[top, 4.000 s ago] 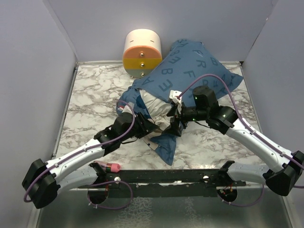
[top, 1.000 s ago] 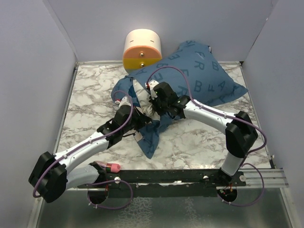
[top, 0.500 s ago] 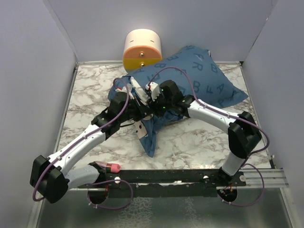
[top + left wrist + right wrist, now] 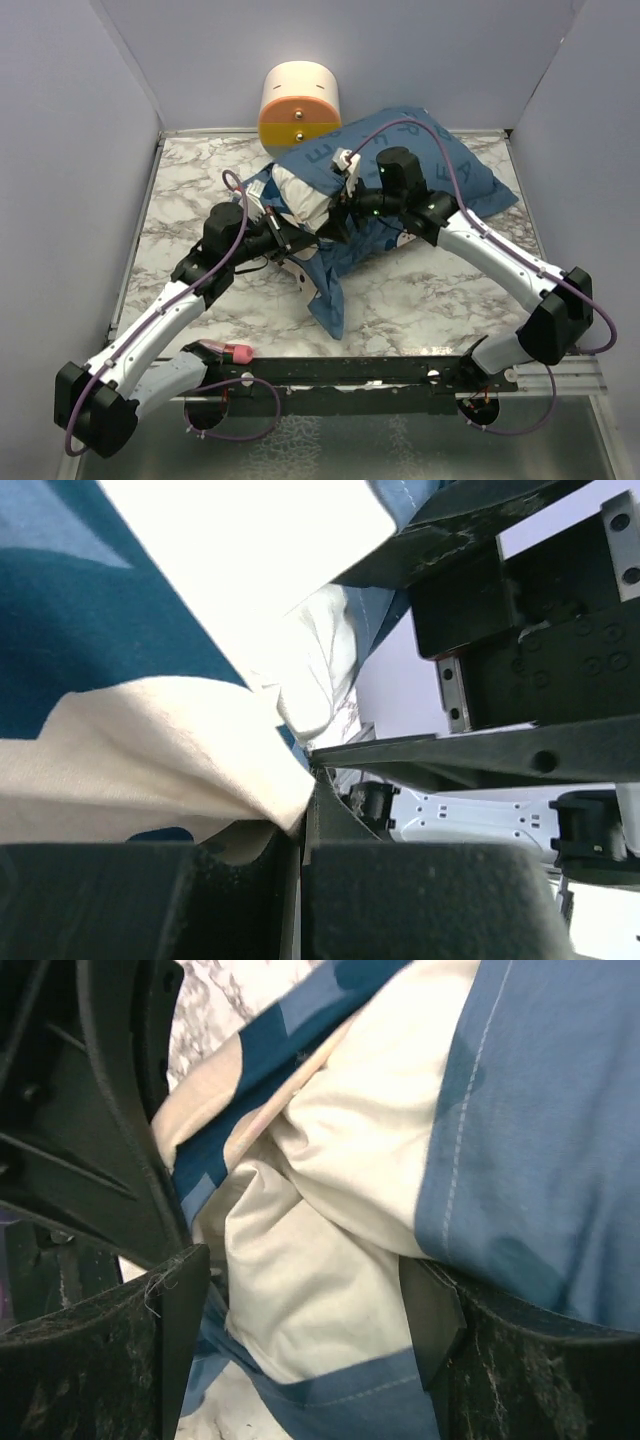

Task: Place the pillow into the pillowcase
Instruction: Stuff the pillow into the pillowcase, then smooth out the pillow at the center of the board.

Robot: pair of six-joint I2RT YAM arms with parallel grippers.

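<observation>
Grey walls [image 4: 80,120] closed in the marble-patterned table [image 4: 190,180] on three sides when you stopped here. The blue pillowcase [image 4: 440,165], printed with darker letters, lay across the far right part of that table, plump along most of its length, with a loose flap trailing toward the near edge. The pillow [image 4: 300,190] sat mostly inside it; only its white end bulged out of the open mouth on the left side. Behind the mouth, against the back wall, the cream-and-orange cylinder [image 4: 299,110] stood upright, just beside the cloth.

Your right gripper [image 4: 305,1290] came in from the right at the mouth, its fingers spread wide with white pillow and blue hem swelling between them. Your left gripper [image 4: 300,840] reached in from the left, its fingers pressed together and pinching a fold of cream-and-blue printed cloth at the pillowcase's edge.

A small red-and-pink piece [image 4: 232,352] lay near the black rail [image 4: 400,375] by the arm bases.
</observation>
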